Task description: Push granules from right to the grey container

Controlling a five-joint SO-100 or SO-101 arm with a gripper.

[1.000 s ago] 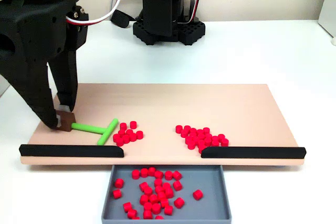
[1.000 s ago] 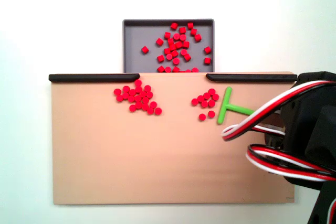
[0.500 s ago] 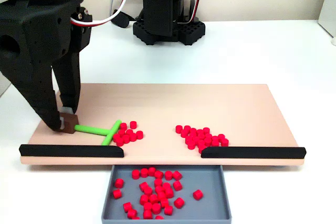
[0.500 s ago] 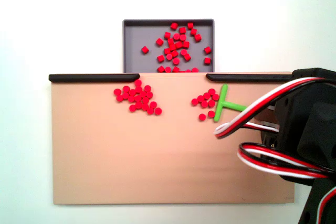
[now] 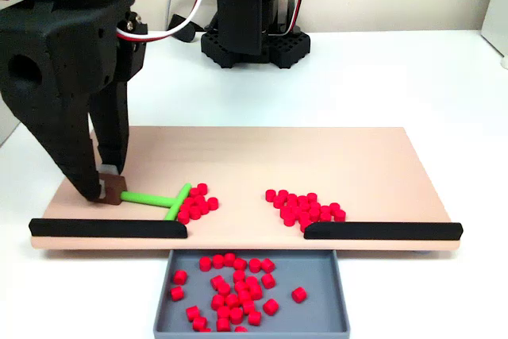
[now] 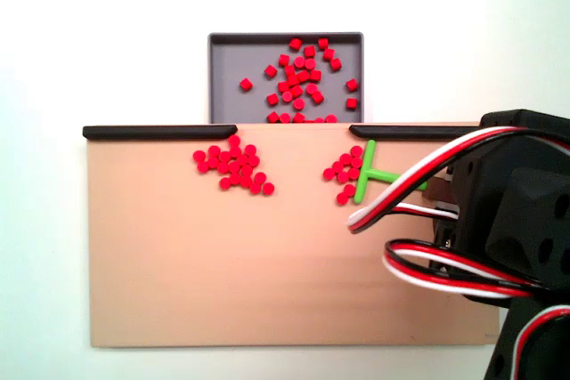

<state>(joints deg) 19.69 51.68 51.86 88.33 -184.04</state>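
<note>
While my gripper [image 5: 111,194] clamps the green T-shaped pusher's [image 5: 159,199] stem end, the granules [image 5: 196,202] look light, loose, scatter-prone.

Board [image 5: 238,156] lies on the table [image 5: 397,77]; arm base [image 5: 246,37] stands behind it in a fixed view. Two strips [image 5: 107,228] run along the board's front edge, gap between them. Grey container [image 5: 341,307] sits before that gap, just below the board, granules [image 5: 234,287] inside. On the board: one granule cluster right of the gap, another left, touching the crossbar of the T-shaped pusher [image 5: 159,198]. Gripper [image 5: 107,190] at the pusher's stem end, far left.

In another fixed view: container [image 6: 223,68] behind the board [image 6: 267,273], pusher [image 6: 370,175] right.
</note>
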